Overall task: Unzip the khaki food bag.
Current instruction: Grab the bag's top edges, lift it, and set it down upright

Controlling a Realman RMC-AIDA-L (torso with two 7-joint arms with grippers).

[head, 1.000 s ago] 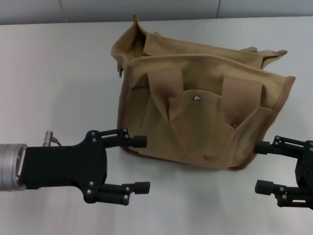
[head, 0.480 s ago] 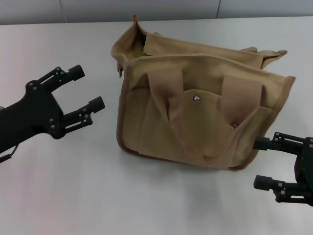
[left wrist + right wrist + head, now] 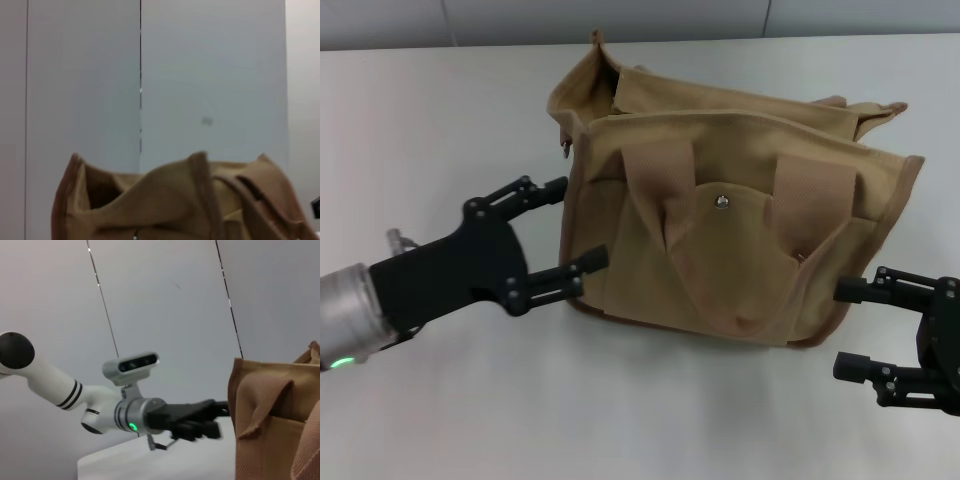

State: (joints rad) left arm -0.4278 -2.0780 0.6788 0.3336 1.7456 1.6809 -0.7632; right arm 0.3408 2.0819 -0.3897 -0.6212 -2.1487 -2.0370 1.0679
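1. Left gripper [image 3: 567,228]: fingers spread wide, holding nothing; swung back in from the open table to the bag's left end.
2. Right gripper [image 3: 848,328]: open, empty, unmoved near the bag's right corner.
3. Khaki food bag [image 3: 730,240]: upright mid-table, not yet gripped; zipper work not begun.
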